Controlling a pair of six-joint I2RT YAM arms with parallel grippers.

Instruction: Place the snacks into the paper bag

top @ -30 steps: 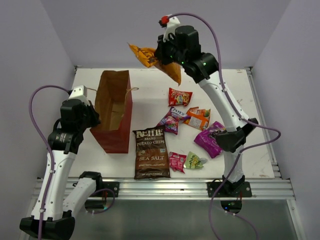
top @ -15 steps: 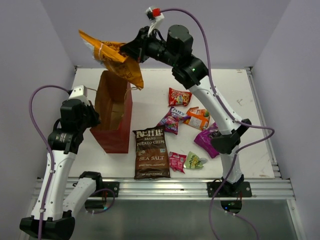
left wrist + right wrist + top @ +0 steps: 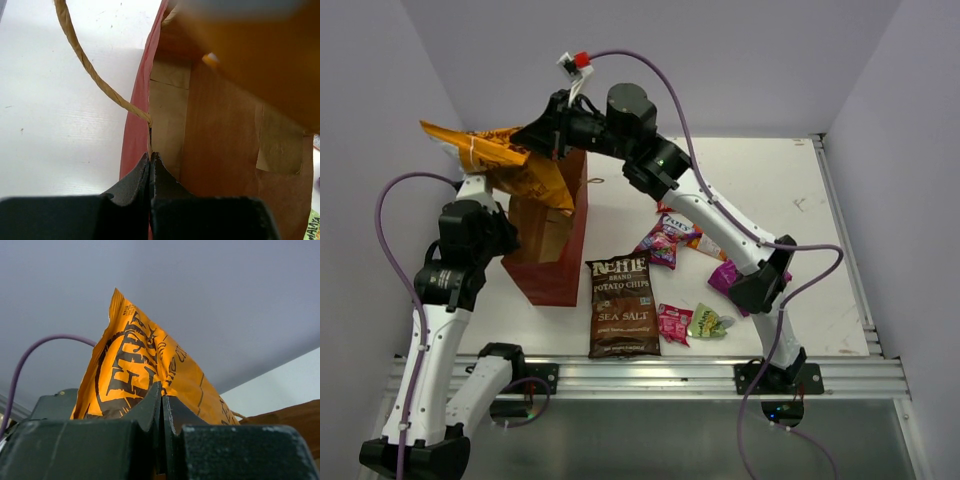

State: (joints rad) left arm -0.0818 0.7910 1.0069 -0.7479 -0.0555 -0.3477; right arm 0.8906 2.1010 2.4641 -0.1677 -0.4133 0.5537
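Your left gripper [image 3: 150, 162] is pinched shut on the left edge of the paper bag [image 3: 558, 270], right below where a twine handle [image 3: 95, 75] meets the paper. The bag stands upright on the table [image 3: 800, 200] with its tan inside showing. Above its mouth, your right gripper [image 3: 161, 390] is clamped on a large orange chip bag [image 3: 500, 160]. You cannot read its dark lettering, which is creased and partly hidden. Right of the paper bag, a dark-brown bag [image 3: 622, 305] lies flat and reads "Kettle Brand Potato Chips, Sea Salt". Just beside it sit a small pink packet [image 3: 673, 323] and a green packet [image 3: 710, 320]. Farther back lies a purple packet [image 3: 658, 243], its print too small to read.
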